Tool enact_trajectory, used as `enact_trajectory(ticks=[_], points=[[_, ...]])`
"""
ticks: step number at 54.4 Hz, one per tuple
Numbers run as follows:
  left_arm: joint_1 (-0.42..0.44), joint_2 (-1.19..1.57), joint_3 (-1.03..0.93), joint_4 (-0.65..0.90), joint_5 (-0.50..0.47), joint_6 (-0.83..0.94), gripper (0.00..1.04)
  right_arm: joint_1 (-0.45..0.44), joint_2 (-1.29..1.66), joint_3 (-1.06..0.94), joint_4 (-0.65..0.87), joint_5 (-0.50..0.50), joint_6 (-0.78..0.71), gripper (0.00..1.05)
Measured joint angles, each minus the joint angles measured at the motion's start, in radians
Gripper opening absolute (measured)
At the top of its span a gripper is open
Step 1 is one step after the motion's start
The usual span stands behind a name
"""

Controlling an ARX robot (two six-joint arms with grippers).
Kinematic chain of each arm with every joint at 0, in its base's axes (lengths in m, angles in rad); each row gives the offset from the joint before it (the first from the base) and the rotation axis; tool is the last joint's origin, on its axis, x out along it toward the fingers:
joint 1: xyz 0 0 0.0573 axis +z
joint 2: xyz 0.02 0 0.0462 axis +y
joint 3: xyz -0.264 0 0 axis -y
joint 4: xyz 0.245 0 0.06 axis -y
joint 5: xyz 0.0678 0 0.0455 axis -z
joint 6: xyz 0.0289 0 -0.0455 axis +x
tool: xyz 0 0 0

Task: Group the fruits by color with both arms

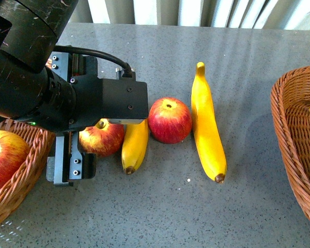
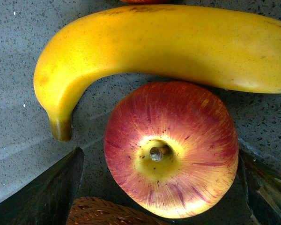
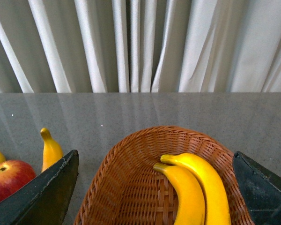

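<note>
Front view, nearest first: at 8 o'clock the left basket, brown wicker, holds one basket apple, red with yellow. At 3 o'clock the right basket shows only a scrap of yellow fruit at the frame's edge. The right wrist view looks down into it: two basket bananas lie side by side, touching. The right pincer hangs over them, its fingers spread wide with nothing gripped.

The left pincer stands just beside the left basket, at 9 o'clock, over the streaked apple. In the left wrist view its fingers are apart, one on each side of this apple, which sits stem up. Whether they touch it I cannot tell.

Toward 3 o'clock from that apple come the short banana just beside it, the middle apple, then the long banana. All rest on the grey speckled table. At 12 o'clock hangs a pale pleated curtain.
</note>
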Motion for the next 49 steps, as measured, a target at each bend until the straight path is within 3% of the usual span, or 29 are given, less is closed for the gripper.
enact_trajectory(ticks=[25,36,49], points=[[-0.004,0.031,0.006,0.000,-0.021,0.045,0.95,0.000,0.000,0.000,0.000,0.000,0.000,0.96],[-0.004,0.032,0.006,0.000,-0.022,0.069,0.71,0.000,0.000,0.000,0.000,0.000,0.000,0.96],[-0.004,0.023,0.005,-0.013,-0.017,0.086,0.67,0.000,0.000,0.000,0.000,0.000,0.000,0.96]])
